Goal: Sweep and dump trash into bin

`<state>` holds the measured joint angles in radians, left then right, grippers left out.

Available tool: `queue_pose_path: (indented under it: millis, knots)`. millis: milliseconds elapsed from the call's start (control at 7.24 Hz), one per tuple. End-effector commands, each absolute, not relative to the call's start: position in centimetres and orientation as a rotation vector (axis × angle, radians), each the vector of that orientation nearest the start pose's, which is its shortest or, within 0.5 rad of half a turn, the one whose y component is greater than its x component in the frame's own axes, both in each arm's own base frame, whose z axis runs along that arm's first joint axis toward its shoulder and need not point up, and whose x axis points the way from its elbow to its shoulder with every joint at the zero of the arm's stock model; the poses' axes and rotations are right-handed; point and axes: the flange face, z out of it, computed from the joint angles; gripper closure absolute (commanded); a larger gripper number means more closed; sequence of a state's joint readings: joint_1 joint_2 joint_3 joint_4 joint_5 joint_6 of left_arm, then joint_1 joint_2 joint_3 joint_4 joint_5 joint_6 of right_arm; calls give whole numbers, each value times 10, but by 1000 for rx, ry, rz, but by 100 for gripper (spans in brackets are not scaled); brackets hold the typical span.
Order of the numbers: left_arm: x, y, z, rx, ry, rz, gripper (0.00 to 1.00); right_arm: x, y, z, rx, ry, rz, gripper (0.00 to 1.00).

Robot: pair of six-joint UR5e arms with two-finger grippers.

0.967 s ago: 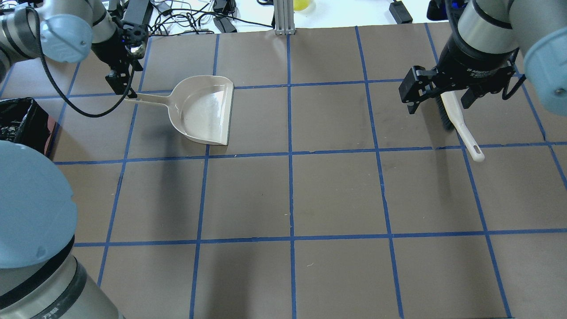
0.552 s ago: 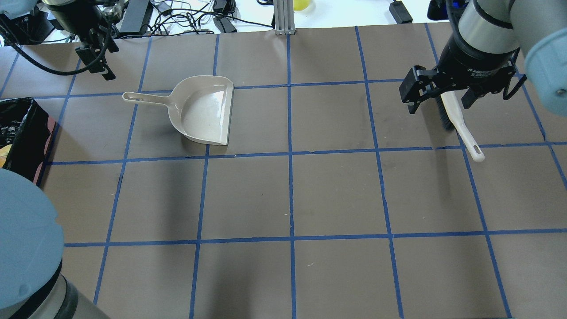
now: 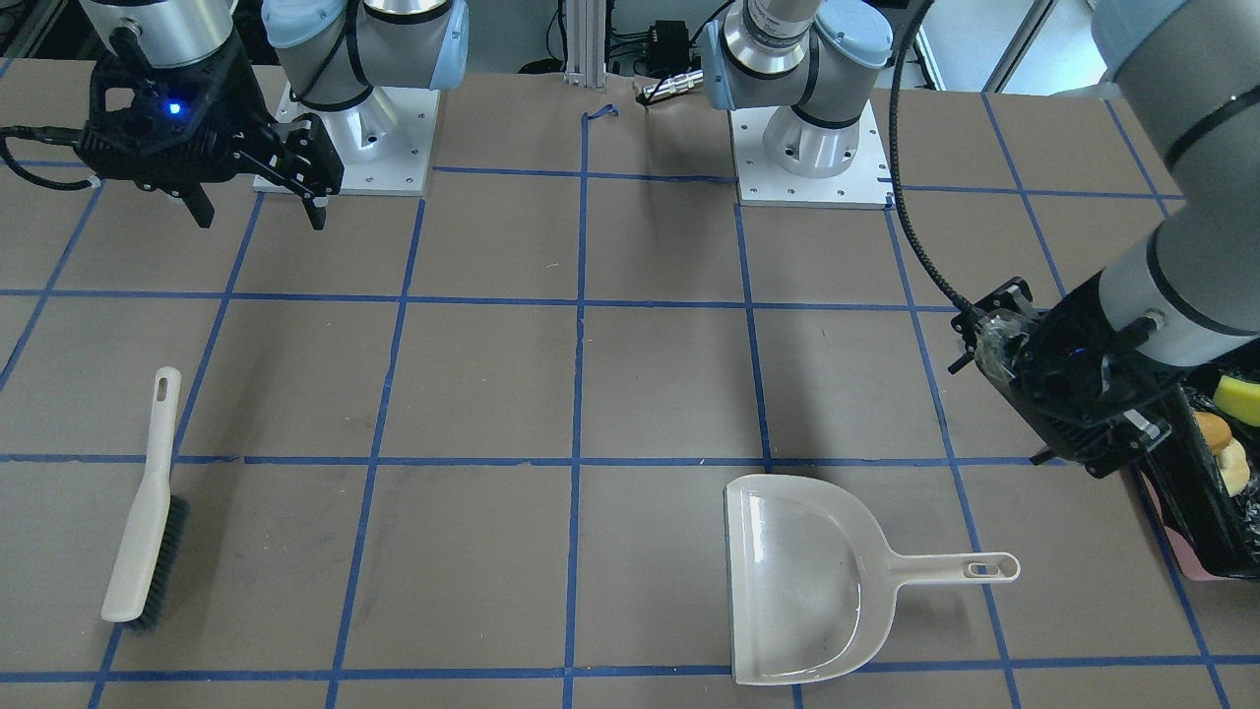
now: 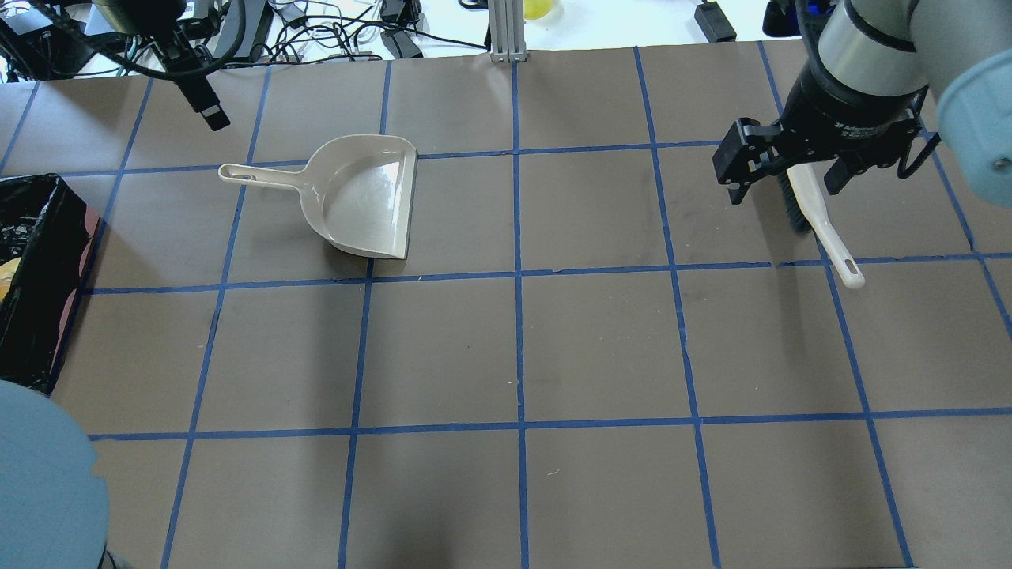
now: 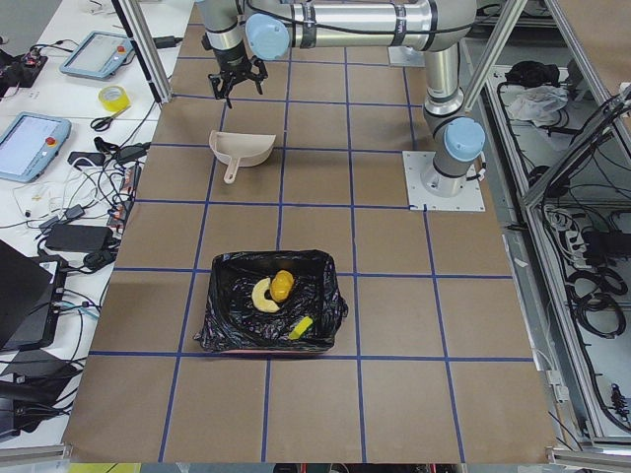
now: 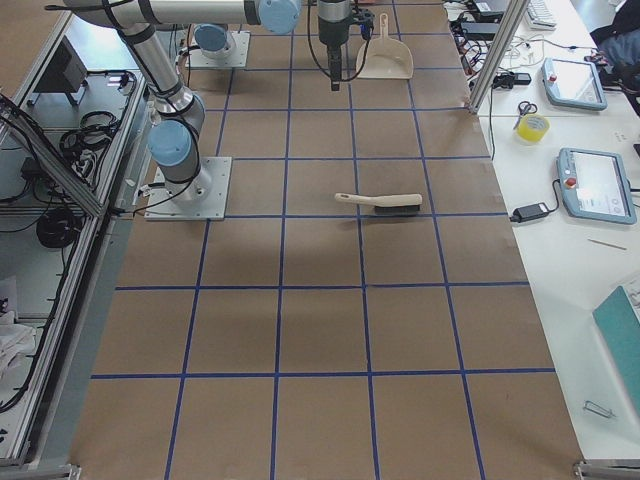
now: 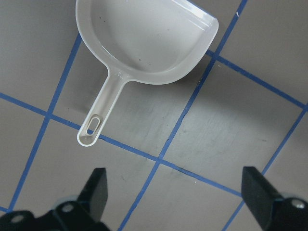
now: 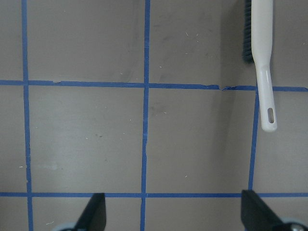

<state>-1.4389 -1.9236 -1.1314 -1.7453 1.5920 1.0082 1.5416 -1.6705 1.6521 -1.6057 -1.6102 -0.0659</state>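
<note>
The trash lies inside the black-lined bin [image 5: 222, 320]: a golden-brown lump [image 5: 283, 286], a tan curved piece [image 5: 261, 296] and a yellow sponge [image 5: 301, 327]. The bin [image 4: 35, 261] stands at the table's left edge. The beige dustpan [image 4: 368, 197] rests flat on the table with nothing in it. Its handle [image 7: 98, 122] points toward my left gripper [image 7: 175, 192], which hangs open above and beyond the handle's end. My right gripper [image 8: 175, 211] is open and hovers over the white brush [image 4: 818, 221], which lies on the table.
Brown paper with a blue tape grid covers the table [image 4: 522, 348]. Cables and devices [image 4: 340, 32] crowd the far edge. A metal post [image 4: 506, 32] stands at the far middle. The two arm bases [image 3: 807, 148] sit at the robot's side.
My left gripper has drawn up and away from the dustpan handle's end toward the far-left corner. The left arm's shoulder has swung aside, so more of the bin shows. The right arm has not moved.
</note>
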Motion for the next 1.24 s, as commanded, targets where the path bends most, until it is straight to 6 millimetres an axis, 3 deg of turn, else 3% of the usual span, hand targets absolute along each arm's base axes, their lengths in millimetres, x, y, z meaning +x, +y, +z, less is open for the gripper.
queue_pose_path:
  millis: [0,276,552,829,1105]
  knots:
    - [-73,-608,502,894,3029,134,0,116,-458,498,-57,3181,-78,0]
    - [-78,-561,509,648,3081,147,0,116,-458,498,-57,3181,-80,0]
    - [-81,-524,503,208,3130,159,0,117,-458,498,-57,3173,-80,0]
    - [-83,-505,512,152,3123,43,0,117,-459,498,-57,3172,-78,0]
    - [-83,-509,504,58,3104,-166,0,117,-458,498,-57,3170,-81,0]
